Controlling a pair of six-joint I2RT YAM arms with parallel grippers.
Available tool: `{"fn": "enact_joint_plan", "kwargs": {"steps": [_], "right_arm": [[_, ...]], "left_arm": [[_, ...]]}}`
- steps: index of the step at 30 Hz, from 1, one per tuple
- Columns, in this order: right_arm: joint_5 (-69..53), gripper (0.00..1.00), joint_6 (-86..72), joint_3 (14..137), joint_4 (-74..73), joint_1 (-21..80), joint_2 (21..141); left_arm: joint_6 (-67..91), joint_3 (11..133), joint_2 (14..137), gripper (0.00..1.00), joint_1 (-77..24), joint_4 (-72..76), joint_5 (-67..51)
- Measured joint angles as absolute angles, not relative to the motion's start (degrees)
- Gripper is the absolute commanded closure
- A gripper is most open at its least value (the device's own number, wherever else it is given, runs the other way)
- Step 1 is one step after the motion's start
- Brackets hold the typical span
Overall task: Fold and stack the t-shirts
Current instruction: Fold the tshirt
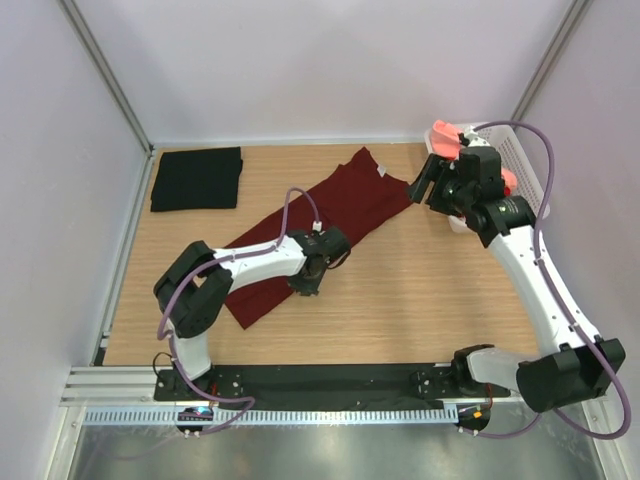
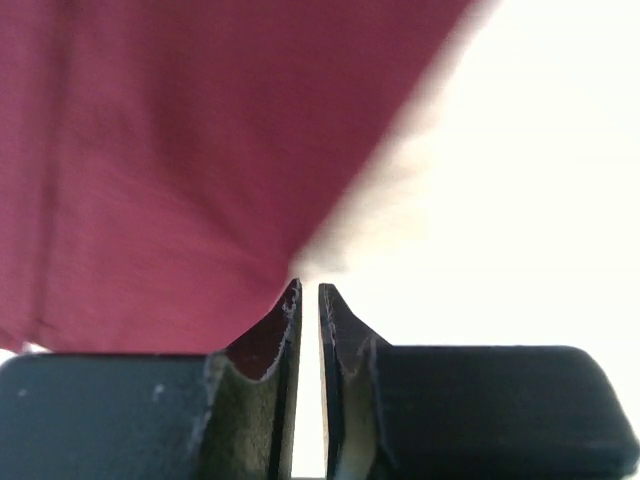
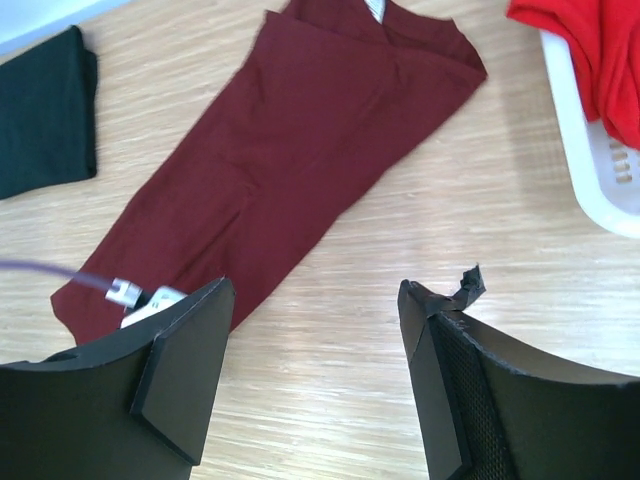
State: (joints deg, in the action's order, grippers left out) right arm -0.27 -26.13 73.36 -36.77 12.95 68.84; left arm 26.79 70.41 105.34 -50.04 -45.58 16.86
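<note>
Top external view: a dark maroon t-shirt (image 1: pixel 330 205) lies folded lengthwise in a long diagonal strip across the centre of the wooden table (image 1: pixel 430 310), neck end toward the upper right. A black t-shirt (image 1: pixel 197 179), folded into a rectangle, sits in the upper left corner, well apart from the maroon one. The left gripper (image 1: pixel 306 286) is down at the lower right edge of the maroon strip. The right gripper (image 1: pixel 418 186) hangs above the table at the upper right, just beside the white lattice basket (image 1: pixel 530 165). A salmon pink t-shirt (image 1: pixel 445 135) shows at the basket's far end.

Left wrist view: maroon cloth fills the upper left of the frame, its edge running down to the fingertips. The jaws are drawn nearly together, with only a thin bright slit between them. Whether cloth is pinched in that slit cannot be told.

Right wrist view: the jaws stand wide apart with nothing between them, over bare wood. The maroon shirt runs from lower left to top centre. A bright red t-shirt (image 3: pixel 580 40) lies in the basket at the upper right.
</note>
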Motion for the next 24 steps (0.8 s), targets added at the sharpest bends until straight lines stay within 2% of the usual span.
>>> {"fn": "enact_joint_plan", "kwargs": {"steps": [4, 8, 11, 17, 21, 24], "right_arm": [[-2.1, 0.28, -28.0, 72.8, -36.5, 10.4, 73.1], [-1.8, 0.3, -31.4, 74.7, -37.7, 10.0, 81.8], [-0.7, 0.32, -34.4, 77.4, -38.8, 10.1, 88.2], [4.6, 0.32, -41.5, 85.3, -41.3, 12.4, 99.7], [7.1, 0.33, -45.5, 89.2, -42.1, 15.1, 105.2], [8.9, 0.33, -48.0, 95.0, -43.5, 16.6, 111.2]], "left_arm": [[32.7, 71.5, 105.7, 0.8, -52.7, -46.8, 13.1], [38.8, 72.1, 106.6, 0.62, -54.4, -47.2, 9.7], [42.2, 72.2, 106.0, 0.56, -54.8, -47.2, 6.9], [41.6, 78.0, 100.9, 0.56, -51.7, -50.4, 6.5], [38.1, 79.5, 96.7, 0.53, -43.3, -51.0, 7.9], [35.5, 78.2, 95.7, 0.55, -36.4, -51.6, 9.9]]}}
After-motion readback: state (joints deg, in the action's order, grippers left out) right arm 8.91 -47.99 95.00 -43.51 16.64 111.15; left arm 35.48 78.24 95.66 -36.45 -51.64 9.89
